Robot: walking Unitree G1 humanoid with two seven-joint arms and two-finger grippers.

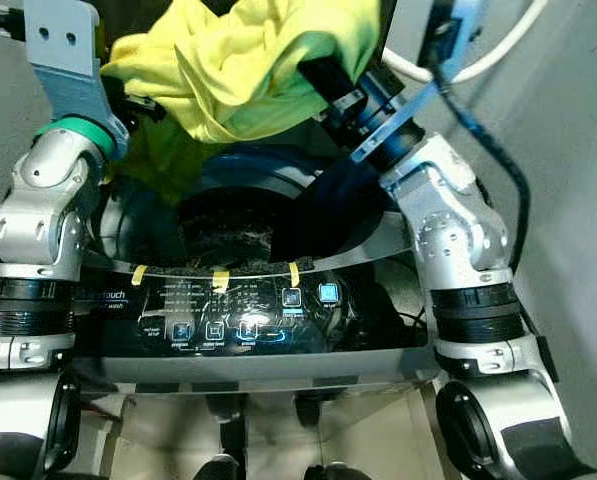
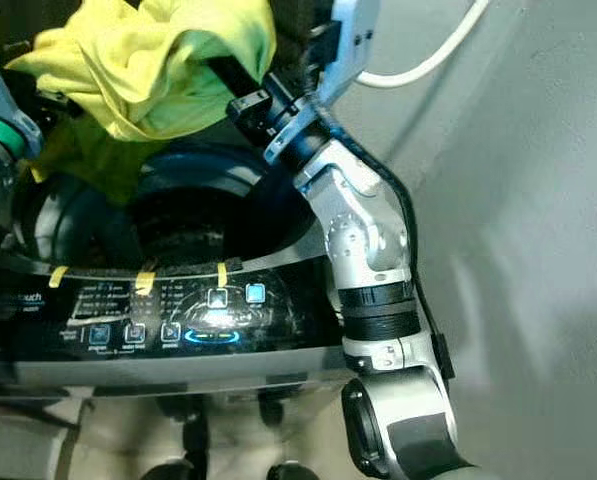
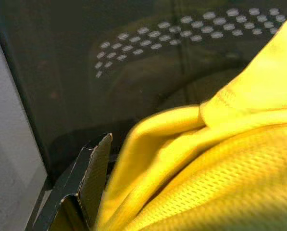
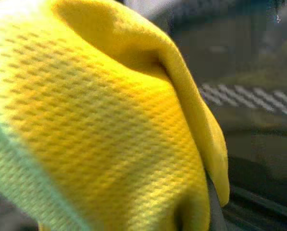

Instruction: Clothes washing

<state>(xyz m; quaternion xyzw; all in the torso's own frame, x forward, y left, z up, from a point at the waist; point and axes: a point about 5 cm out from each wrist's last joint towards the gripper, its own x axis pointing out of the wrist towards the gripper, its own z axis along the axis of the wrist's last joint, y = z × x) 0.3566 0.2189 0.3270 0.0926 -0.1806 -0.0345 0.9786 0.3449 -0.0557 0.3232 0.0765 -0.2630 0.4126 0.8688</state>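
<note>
One yellow mesh garment hangs bunched at the top centre of the head views, held up between the two arms above the open round drum of a top-loading washing machine. The left gripper comes in from the upper left, the right gripper from the upper right; both are buried in the cloth, and I cannot tell whether either pair of fingers is apart or pressed together. In the left wrist view, one black finger lies against the fabric.

Along the front rim of the tub, three short strips of yellow tape sit in a row. Below them, the dark control panel carries five lit square buttons, three low and two higher right. One white hose curves across the upper right.
</note>
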